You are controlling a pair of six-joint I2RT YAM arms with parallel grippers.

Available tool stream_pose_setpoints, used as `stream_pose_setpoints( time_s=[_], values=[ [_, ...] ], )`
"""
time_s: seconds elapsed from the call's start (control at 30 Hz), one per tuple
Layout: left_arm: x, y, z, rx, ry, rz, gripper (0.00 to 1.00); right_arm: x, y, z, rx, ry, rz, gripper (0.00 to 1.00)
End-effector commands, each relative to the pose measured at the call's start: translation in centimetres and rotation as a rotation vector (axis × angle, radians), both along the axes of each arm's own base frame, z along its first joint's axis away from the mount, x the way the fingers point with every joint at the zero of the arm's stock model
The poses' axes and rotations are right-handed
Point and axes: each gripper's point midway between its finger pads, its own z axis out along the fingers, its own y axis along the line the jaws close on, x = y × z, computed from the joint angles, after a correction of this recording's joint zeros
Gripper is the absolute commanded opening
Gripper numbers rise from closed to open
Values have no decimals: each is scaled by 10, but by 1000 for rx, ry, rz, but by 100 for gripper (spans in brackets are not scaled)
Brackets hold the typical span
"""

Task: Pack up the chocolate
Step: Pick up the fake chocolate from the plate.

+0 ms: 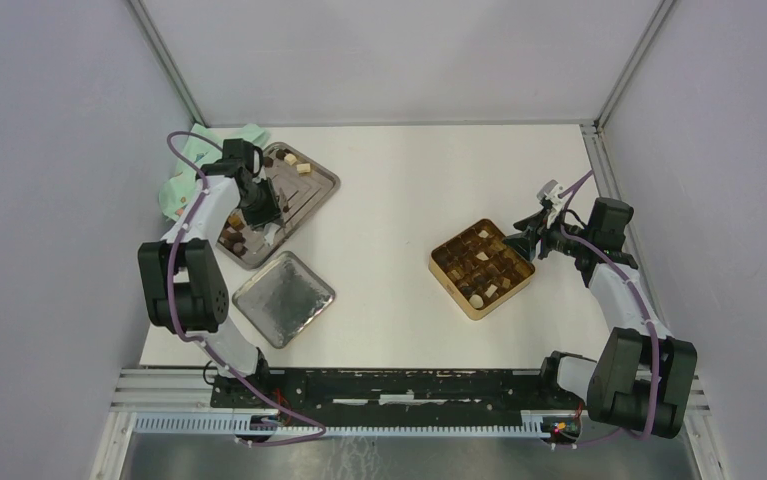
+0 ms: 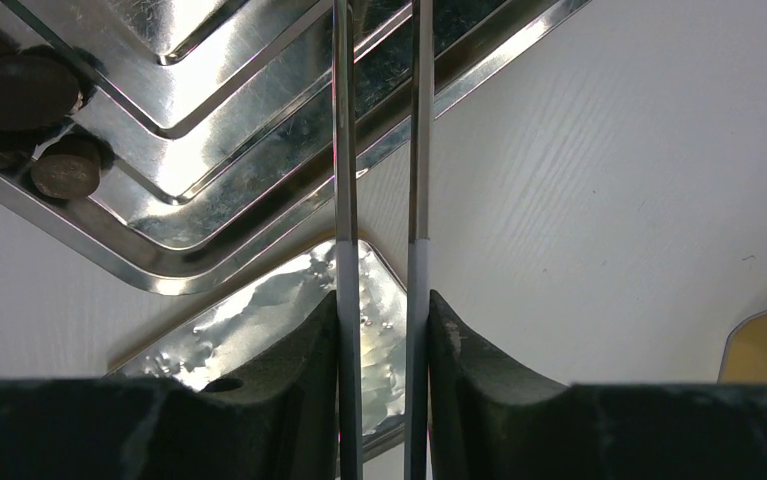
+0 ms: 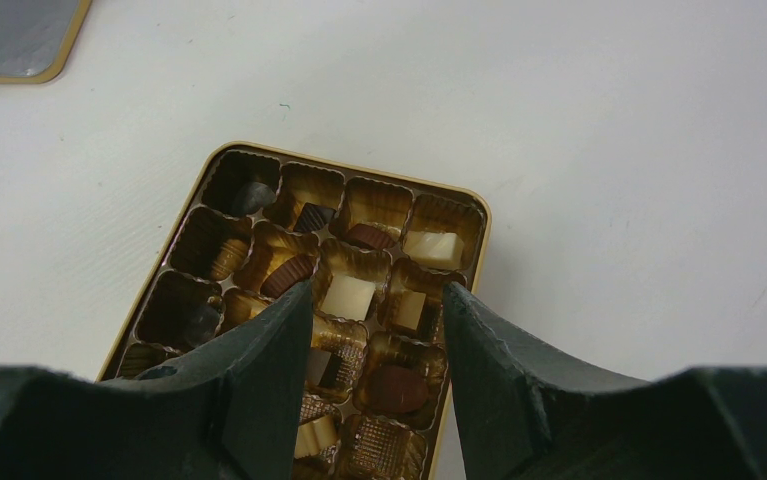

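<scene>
Chocolate pieces point(image 3: 434, 248), small bites in dark brown, light brown and cream-white, lie in two places. Many sit in the ribbed cups of a square gold tin point(image 3: 484, 225) on the right half of the white table point(image 1: 409, 180). Among them are a cream-white block point(image 3: 347, 296) and a rounded brown one point(image 3: 371, 236), and several cups hold nothing. The other chocolate pieces rest on a large shiny stepped metal tray point(image 2: 209, 150) at the far left of the table. Dark round ones point(image 2: 19, 92) are gathered at one corner and a few cream ones point(image 1: 296, 163) lie toward the far corner.

The right gripper point(image 3: 377, 300) hangs over the tin on its right side. Its dark fingers are spread apart with nothing between them, and the filled cups show through the gap.

The left gripper point(image 2: 381, 285) reaches over the large tray. Each of its dark fingers carries a thin flat metal blade point(image 2: 343, 150), and the two blades run side by side with a narrow gap. Their tips pass out of the wrist view and are hidden by the arm from above, so I cannot tell whether they pinch anything.

A smaller square grey metal tray point(image 1: 282, 297) lies just beside the large one, nearer the arm bases. A crumpled mint-green bag point(image 1: 181, 180) lies by the left wall, next to the large tray and partly behind the left arm
</scene>
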Motion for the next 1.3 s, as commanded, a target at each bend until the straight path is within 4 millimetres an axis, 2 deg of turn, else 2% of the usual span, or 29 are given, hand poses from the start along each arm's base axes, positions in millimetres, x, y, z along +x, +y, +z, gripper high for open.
stream_pose_setpoints(
  time_s=[0.0,0.23,0.43,0.77,0.9,1.03,1.17,1.27],
  values=[
    [10,5,32,35,-98,-65,2,8,0,16,-12,-54,15,56],
    [11,4,34,30,-105,-69,2,8,0,16,-13,-53,13,56],
    [16,10,49,60,-164,-35,2,8,0,16,-13,-52,14,56],
    [12,6,69,-8,-240,-11,2,8,0,16,-14,-54,16,56],
    [4,-14,87,-110,-304,-46,2,8,-2,17,-34,-60,19,57],
    [-10,-46,109,-276,-393,-125,2,10,-8,18,-71,-74,10,57],
    [-31,-73,120,-393,-441,-202,2,15,-26,15,-125,-76,-50,57],
    [-47,-93,126,-463,-470,-261,2,16,-37,2,-168,-46,-75,59]
  ],
)
